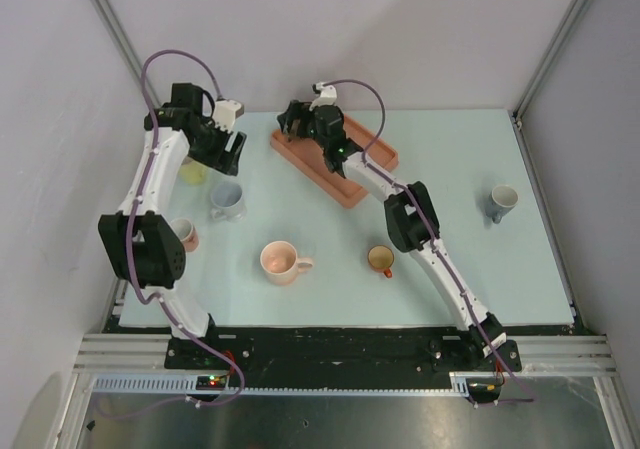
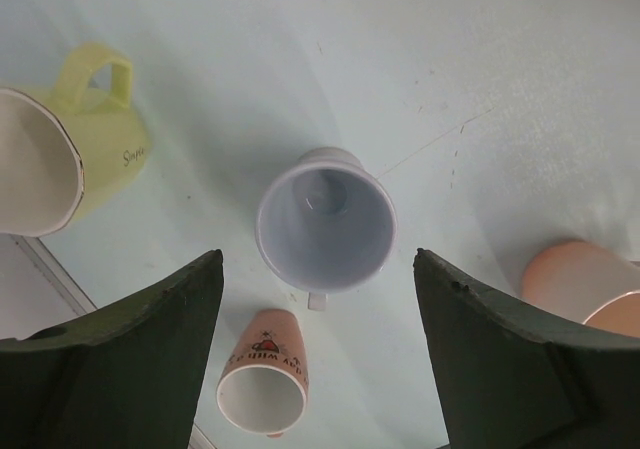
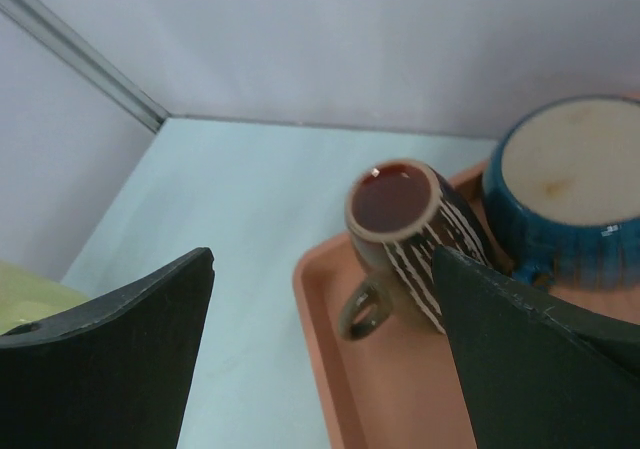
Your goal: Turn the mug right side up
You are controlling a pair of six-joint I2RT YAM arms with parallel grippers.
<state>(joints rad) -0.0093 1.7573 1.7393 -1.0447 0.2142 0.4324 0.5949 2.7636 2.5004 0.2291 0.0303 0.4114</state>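
Right gripper (image 3: 322,269) jaws stand apart above the salmon rectangular tray (image 3: 400,389), where a brown striped ceramic mug (image 3: 405,229) stands mouth-down; left gripper (image 2: 318,259) jaws also apart, left of the tray.

Mug (image 3: 398,217) beside second mug (image 3: 566,183) on tray (image 3: 322,369)
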